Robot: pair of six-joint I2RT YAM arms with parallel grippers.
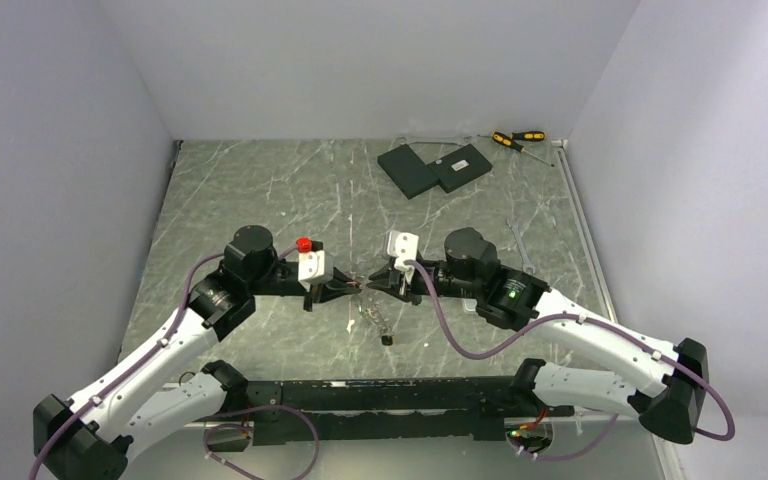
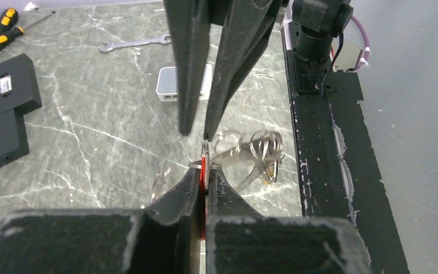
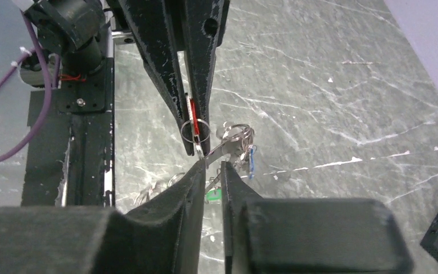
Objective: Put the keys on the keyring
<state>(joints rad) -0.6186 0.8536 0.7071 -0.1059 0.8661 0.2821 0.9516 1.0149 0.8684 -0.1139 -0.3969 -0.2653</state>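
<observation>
On the grey marbled table (image 1: 260,200) the left arm (image 1: 160,350) and right arm (image 1: 580,330) meet nose to nose over its near middle, well apart from the black slabs (image 1: 435,168) at the far side. The left gripper (image 2: 204,172) is clamped tight on the red key (image 3: 192,116), pinched edge-on between its fingers. The right gripper (image 3: 213,168) faces it with only a narrow gap between its fingers. The keyring (image 3: 236,137) is a tangle of shiny wire loops held up just beside both sets of tips. A metal strip from it reaches into the right gripper's gap, but I cannot tell whether it is truly pinched. A blue key (image 3: 252,160) hangs off the tangle, and a green key (image 3: 213,196) shows lower down through the gap. A thin wire loop (image 3: 195,131) sits around the left tips at the red key. The main risk, as I judge it, is the crowding. Four fingertips work almost touching, so a small sideways push could twist the red key in its grip, knock the tangle loose or make the fingers collide. A slack hold on the left would let the whole bunch drop to the table. The red key's hole and blade are hidden by the fingers. It is also unclear whether the loop is threaded through the key or only lies in front of it. From above, all of this is a small blur.
</observation>
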